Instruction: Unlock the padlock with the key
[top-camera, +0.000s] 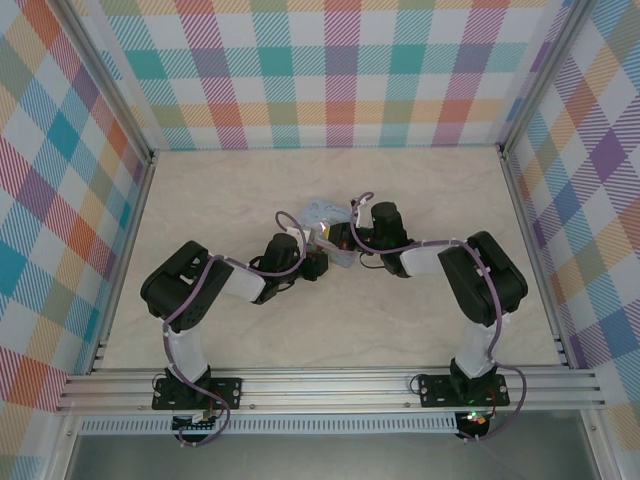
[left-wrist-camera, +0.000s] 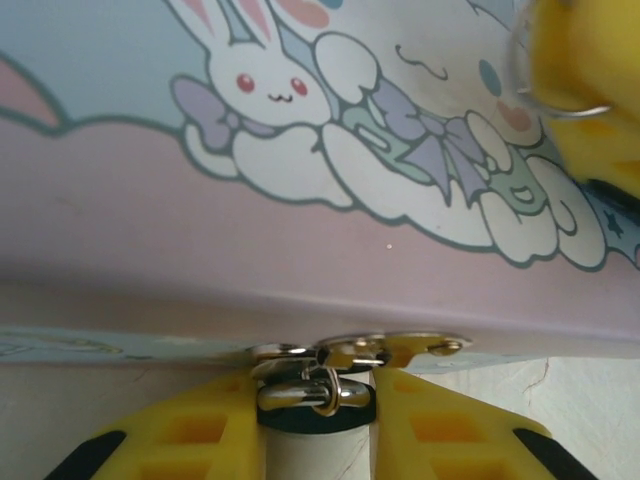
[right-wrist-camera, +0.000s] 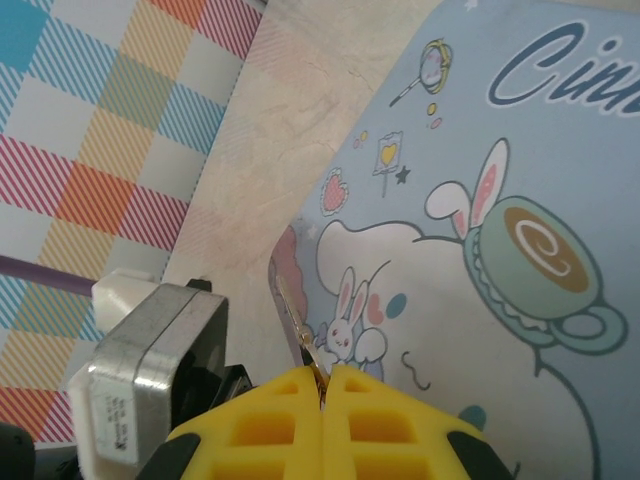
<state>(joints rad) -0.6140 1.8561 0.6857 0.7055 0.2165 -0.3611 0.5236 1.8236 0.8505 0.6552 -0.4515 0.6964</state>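
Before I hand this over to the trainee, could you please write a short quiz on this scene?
1. True or false: the right gripper stands wide open.
2. Which animal is drawn on the tin? A rabbit, B fish, C horse.
3. The right gripper's fingers are coloured ____.
Key: 1 false, it is shut on what looks like the thin key; 2 A; 3 yellow.

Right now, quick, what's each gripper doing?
Left gripper: part open around shiny metal by the tin, likely the padlock.
Right gripper: shut on the key.
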